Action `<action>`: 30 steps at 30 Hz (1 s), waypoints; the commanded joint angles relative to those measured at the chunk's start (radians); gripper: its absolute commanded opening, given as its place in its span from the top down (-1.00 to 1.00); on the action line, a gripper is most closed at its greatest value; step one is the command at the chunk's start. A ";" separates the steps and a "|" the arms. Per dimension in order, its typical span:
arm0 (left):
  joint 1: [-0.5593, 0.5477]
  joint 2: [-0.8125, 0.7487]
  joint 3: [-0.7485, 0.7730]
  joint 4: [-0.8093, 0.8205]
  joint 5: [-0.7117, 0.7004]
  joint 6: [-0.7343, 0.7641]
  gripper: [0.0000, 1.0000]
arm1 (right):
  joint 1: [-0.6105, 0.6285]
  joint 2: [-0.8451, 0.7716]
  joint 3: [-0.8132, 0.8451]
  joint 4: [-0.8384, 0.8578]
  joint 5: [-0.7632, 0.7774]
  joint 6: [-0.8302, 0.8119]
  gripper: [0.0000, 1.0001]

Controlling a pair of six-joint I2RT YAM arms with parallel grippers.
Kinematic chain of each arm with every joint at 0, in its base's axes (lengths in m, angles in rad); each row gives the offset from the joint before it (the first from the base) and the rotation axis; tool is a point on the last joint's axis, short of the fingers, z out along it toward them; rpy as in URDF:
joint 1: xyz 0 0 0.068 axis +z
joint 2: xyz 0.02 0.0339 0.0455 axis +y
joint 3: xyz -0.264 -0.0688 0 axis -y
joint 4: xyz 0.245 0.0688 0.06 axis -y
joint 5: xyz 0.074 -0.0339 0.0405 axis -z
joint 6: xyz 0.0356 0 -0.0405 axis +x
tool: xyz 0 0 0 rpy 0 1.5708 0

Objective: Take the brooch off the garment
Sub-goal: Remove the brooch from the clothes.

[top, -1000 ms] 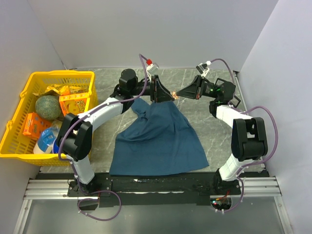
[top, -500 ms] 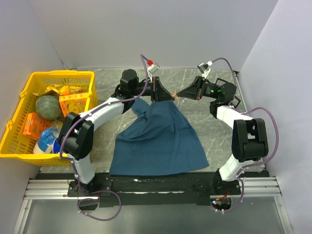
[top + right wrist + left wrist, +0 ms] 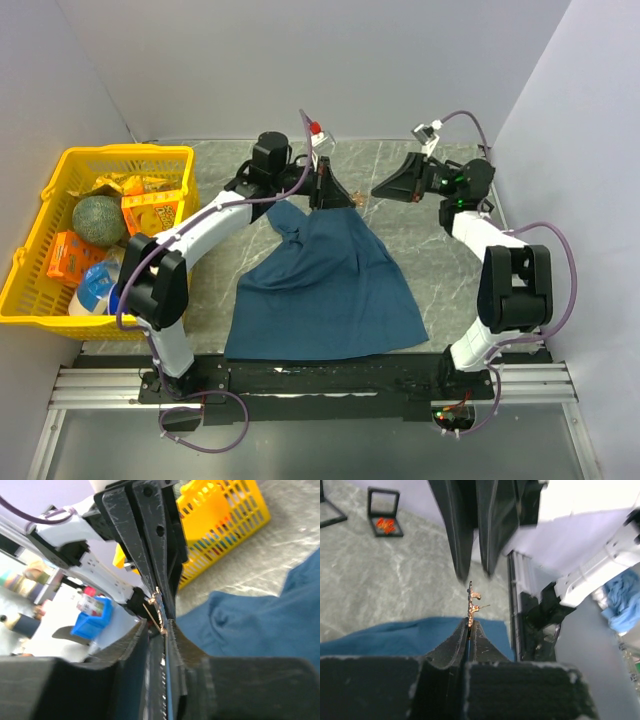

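Observation:
The garment (image 3: 325,280) is a dark teal T-shirt spread on the table. My left gripper (image 3: 343,197) is shut on the brooch, above the garment. In the left wrist view the jaws (image 3: 469,625) pinch the brooch (image 3: 380,635). The small gold brooch (image 3: 472,600) sticks out just past their tips. My right gripper (image 3: 377,188) faces it from the right, a little apart from the brooch (image 3: 358,200). In the right wrist view the right gripper (image 3: 156,624) stands open, with a gap between the fingers and the brooch (image 3: 159,611) at their tips.
A yellow basket (image 3: 125,153) with several groceries stands at the left edge of the table. A small black framed box (image 3: 384,519) with something red inside sits on the marbled table far from the cloth. Walls close in on three sides.
My left gripper has shut on the brooch. My right gripper, shut earlier, has opened and drawn back a little to the right.

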 commanded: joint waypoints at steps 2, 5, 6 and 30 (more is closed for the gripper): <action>-0.001 -0.082 0.101 -0.390 -0.013 0.370 0.98 | -0.066 -0.117 0.091 -0.455 -0.062 -0.367 0.28; -0.001 -0.092 0.153 -0.572 -0.035 0.539 0.98 | -0.043 -0.190 0.259 -1.348 0.086 -1.061 0.22; -0.001 -0.095 0.164 -0.638 -0.037 0.594 0.98 | -0.029 -0.197 0.359 -1.490 0.132 -1.215 0.21; -0.132 -0.013 0.406 -1.381 -0.270 1.056 0.98 | 0.290 -0.317 0.263 -1.787 0.343 -1.770 0.27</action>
